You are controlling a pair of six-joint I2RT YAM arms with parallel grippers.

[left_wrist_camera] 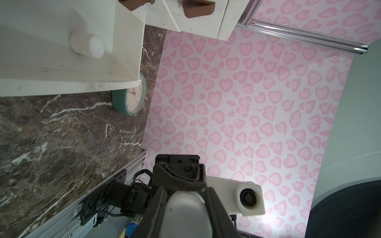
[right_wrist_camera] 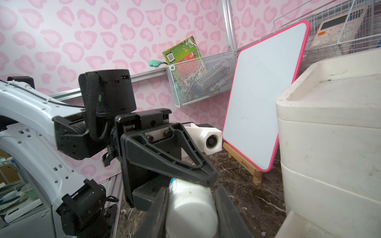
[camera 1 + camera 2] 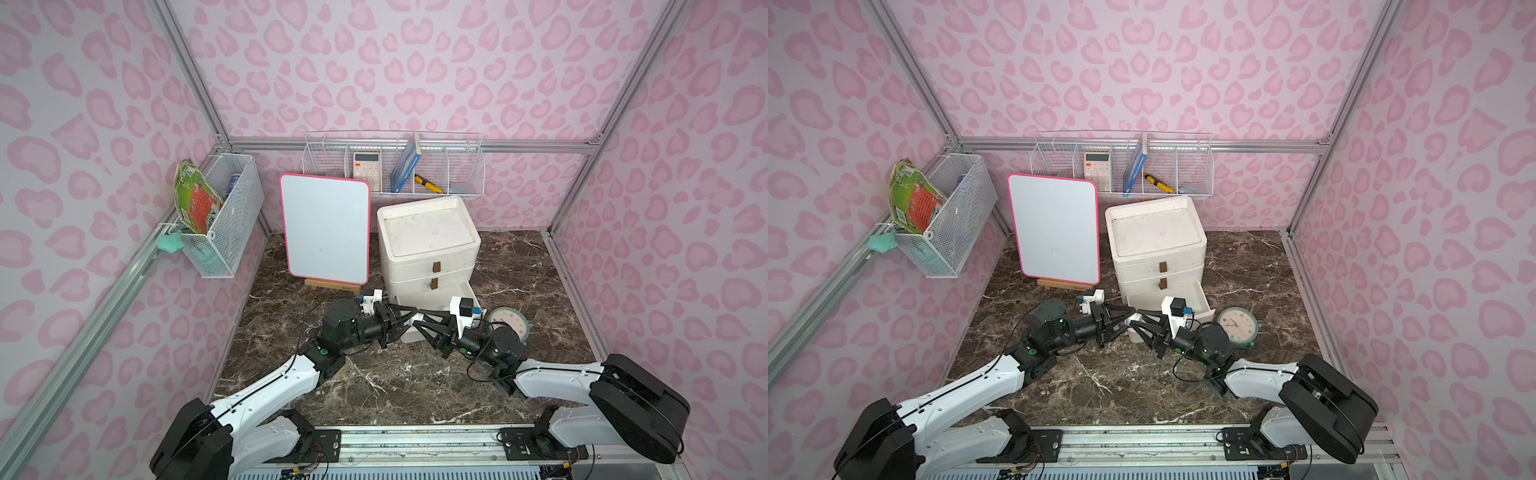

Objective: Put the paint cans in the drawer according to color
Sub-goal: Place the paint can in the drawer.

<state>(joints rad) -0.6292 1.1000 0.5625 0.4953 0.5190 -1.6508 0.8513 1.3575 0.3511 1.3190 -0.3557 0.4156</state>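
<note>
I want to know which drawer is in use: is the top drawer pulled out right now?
No, in a top view the top drawer sits shut in the white chest, and only the bottom drawer is pulled out.

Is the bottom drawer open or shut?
Open. The bottom drawer sticks out from the white cabinet, unlike the two drawers above, and a white paint can sits inside.
</note>
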